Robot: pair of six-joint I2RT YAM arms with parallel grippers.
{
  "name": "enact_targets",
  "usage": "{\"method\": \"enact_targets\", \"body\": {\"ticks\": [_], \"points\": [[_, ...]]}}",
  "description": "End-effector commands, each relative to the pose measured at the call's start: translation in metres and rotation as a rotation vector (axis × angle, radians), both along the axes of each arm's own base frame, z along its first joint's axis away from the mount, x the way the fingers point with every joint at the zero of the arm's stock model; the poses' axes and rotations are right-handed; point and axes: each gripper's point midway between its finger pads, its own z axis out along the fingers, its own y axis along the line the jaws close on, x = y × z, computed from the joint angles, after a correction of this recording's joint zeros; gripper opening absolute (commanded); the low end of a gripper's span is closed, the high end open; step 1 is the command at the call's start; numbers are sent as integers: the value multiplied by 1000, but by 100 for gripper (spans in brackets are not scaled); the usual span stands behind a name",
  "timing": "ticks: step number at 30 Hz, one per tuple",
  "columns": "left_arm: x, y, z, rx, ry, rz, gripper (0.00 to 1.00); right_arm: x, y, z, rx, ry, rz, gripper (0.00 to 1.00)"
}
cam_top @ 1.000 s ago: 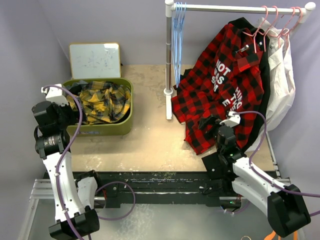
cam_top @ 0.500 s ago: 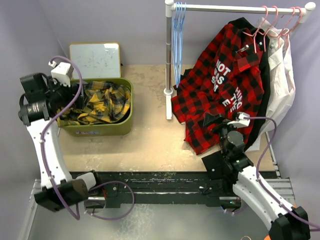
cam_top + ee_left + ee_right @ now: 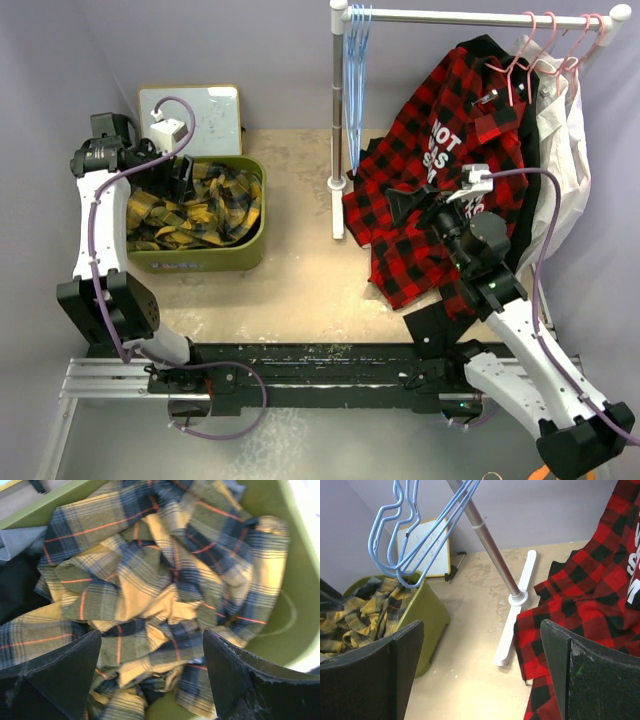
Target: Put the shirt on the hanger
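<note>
Directly beneath the left hand (image 3: pixel 152 645), inside the olive-green bin (image 3: pixel 285 605), the shirt (image 3: pixel 150 580) is seen crumpled in a heap. The fingers of this hand are spread wide and nothing is gripped between them; whether their tips touch the cloth cannot be told. The right hand (image 3: pixel 481 630) is likewise held wide apart and empty, raised above the surface (image 3: pixel 470 680). Ahead of it and higher up, the hanger (image 3: pixel 352 75) is hung among other light-blue ones on the rail (image 3: pixel 470 16). A red-and-black checked shirt (image 3: pixel 580 605) is draped just to its right.
</note>
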Motion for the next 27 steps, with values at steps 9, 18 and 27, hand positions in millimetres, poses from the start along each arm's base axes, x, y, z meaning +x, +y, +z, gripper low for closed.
{"method": "enact_targets", "body": {"ticks": [9, 18, 27], "points": [[52, 26, -65, 105, 22, -20, 55, -16, 32, 23, -106, -72, 222, 100], [36, -4, -67, 40, 37, -125, 0, -58, 79, 54, -184, -253, 548, 100], [1, -75, 94, -77, -274, -229, 0, -26, 139, 84, -274, -377, 569, 100]]}}
